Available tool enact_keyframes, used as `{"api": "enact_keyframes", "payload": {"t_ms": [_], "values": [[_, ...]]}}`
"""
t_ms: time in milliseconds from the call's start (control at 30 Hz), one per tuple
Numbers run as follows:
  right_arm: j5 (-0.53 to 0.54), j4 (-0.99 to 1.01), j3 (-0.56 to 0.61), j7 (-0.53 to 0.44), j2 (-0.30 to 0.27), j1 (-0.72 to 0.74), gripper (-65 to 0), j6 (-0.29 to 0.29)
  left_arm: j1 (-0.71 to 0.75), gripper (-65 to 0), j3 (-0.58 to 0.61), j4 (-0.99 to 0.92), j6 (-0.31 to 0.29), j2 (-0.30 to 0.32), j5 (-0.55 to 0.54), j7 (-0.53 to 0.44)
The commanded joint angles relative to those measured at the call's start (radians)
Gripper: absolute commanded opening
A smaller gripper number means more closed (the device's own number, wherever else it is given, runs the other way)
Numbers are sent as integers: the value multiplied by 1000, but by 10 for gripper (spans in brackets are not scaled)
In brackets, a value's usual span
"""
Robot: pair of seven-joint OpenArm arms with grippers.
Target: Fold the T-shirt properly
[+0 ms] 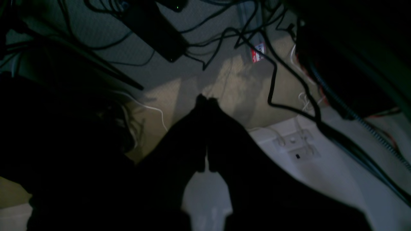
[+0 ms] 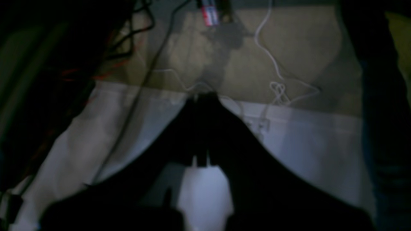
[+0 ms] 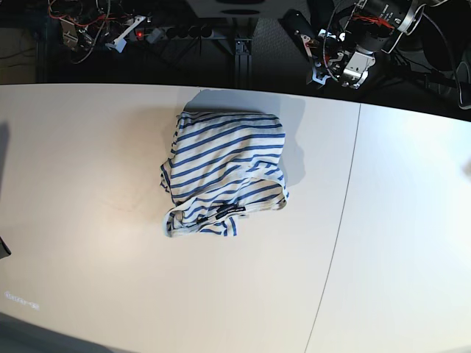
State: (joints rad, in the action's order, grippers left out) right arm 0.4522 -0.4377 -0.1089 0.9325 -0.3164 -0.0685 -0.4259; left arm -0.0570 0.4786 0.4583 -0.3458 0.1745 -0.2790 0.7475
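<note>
The T-shirt point(image 3: 224, 173), cream-white with blue stripes, lies bunched in a rough square near the middle of the white table point(image 3: 397, 243). Its neckline and small dark label face the near side. My left arm shows at the top right of the base view. In the left wrist view my left gripper point(image 1: 205, 100) is a dark silhouette with its fingers pressed together, nothing between them, over a dim floor. The right wrist view shows my right gripper point(image 2: 202, 95) the same way, shut and empty. The T-shirt appears in neither wrist view.
Black cables point(image 1: 273, 80) and a dark power strip point(image 1: 154, 29) cross the floor under the left gripper. White cords point(image 2: 276, 80) lie on the floor under the right one. Electronics and wiring point(image 3: 353, 44) crowd the space behind the table's far edge.
</note>
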Motion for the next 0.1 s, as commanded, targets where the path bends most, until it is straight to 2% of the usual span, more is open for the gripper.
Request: {"api": "enact_keyframes", "payload": {"t_ms": [0, 67], "values": [[26, -12, -1, 19, -13, 2, -650, 63, -5, -650, 1, 5, -7, 3, -8, -4], [97, -25, -1, 13, -14, 2, -650, 63, -6, -650, 1, 5, -6, 4, -17, -15]]}}
